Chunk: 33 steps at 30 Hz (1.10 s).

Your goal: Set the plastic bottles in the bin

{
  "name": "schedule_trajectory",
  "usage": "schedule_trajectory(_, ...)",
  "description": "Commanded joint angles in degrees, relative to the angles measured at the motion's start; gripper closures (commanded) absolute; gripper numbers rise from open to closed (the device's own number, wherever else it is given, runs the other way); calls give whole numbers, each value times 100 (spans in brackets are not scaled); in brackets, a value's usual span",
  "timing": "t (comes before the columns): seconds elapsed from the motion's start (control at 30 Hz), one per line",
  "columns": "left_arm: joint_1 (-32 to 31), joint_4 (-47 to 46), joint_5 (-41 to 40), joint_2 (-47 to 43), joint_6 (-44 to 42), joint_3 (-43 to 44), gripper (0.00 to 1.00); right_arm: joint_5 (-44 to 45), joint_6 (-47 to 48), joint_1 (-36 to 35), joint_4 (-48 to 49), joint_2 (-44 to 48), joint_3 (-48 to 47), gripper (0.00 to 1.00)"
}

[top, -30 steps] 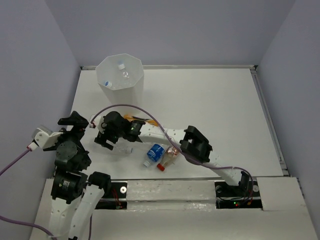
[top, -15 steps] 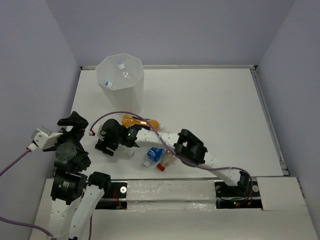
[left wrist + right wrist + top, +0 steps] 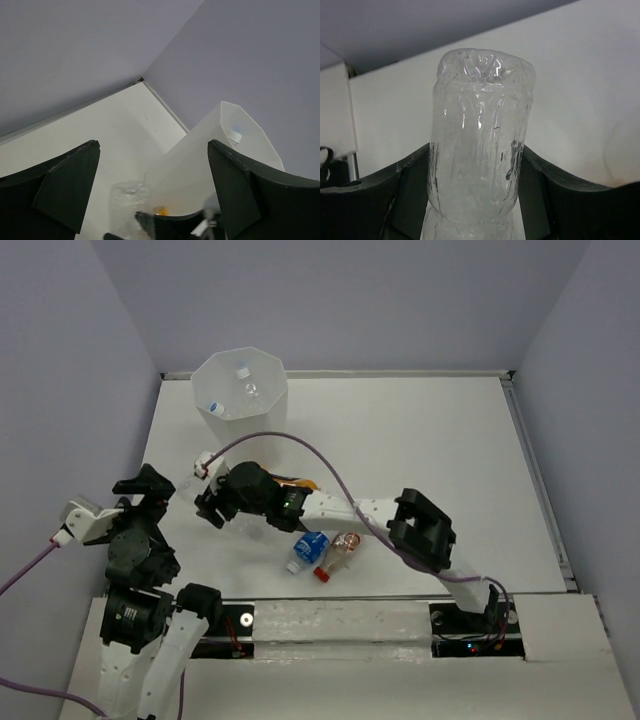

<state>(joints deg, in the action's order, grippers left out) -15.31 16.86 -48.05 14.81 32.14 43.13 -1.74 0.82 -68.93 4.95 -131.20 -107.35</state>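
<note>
My right gripper (image 3: 477, 197) is shut on a clear plastic bottle (image 3: 480, 125), whose base points away from the wrist. In the top view the right gripper (image 3: 212, 504) is at the left of the table, a little in front of the white faceted bin (image 3: 262, 410). Bottles lie inside the bin (image 3: 200, 165). A blue-labelled bottle (image 3: 309, 549) and a red-capped bottle (image 3: 338, 552) lie near the front edge. An orange bottle (image 3: 292, 483) is partly hidden behind the right arm. My left gripper (image 3: 150, 490) is open and empty at the far left; the left wrist view shows the held clear bottle (image 3: 127, 205) between its fingers' lines of sight.
A purple cable (image 3: 290, 443) arcs over the right arm. The left wall stands close beside the left arm. The table's raised rim (image 3: 400, 373) runs along the back, just behind the bin.
My right gripper has taken the clear bottle off the table and moved back and up toward the bin. The left arm has barely moved.
</note>
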Motion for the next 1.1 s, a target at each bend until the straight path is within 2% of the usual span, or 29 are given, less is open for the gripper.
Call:
schedule_trajectory(0.0,-33,-341,-29,-110,-173,116,1,639,-688,511,2253,1270,679,58)
schedule_trajectory(0.1,-86,-394,94,-153,-226,81,1,797,-671,818,2649,1824,847,60)
schedule_trajectory(0.23,-165,-429,269,-206,-234,37,1,859,-566,1109,3318,2115,777,61)
schedule_trajectory(0.37,-297,-631,656,-233,-375,-103,1,1000,-416,1416,4118,1958,488,61)
schedule_trajectory(0.47,-411,-763,947,-224,-472,-165,1,991,-513,1750,4488,1544,-188,62)
schedule_trajectory(0.5,-437,-798,1051,-215,-481,-182,1,1026,-504,1821,4514,1127,-459,62)
schedule_trajectory(0.53,-455,-842,1105,-206,-498,-200,1,1035,-486,1882,4489,914,-1036,62)
schedule_trajectory(0.7,-534,-939,1237,-163,-542,-227,1,825,-504,2120,4365,-194,-2481,62)
schedule_trajectory(0.77,-569,-948,1246,-145,-560,-244,1,789,-425,2120,4032,-687,-3159,61)
schedule_trajectory(0.8,-604,-965,1246,-145,-577,-244,1,754,-364,2120,3849,-801,-3265,58)
schedule_trajectory(0.83,-622,-974,1246,-127,-577,-253,1,676,-355,2120,3777,-863,-3292,39)
schedule_trajectory(0.93,-640,-1001,1272,-92,-621,-244,1,342,-223,2120,3514,-663,-3126,7)
schedule_trajectory(1.07,-657,-1010,1369,-57,-639,-253,1,218,39,2120,3250,-136,-2564,4)
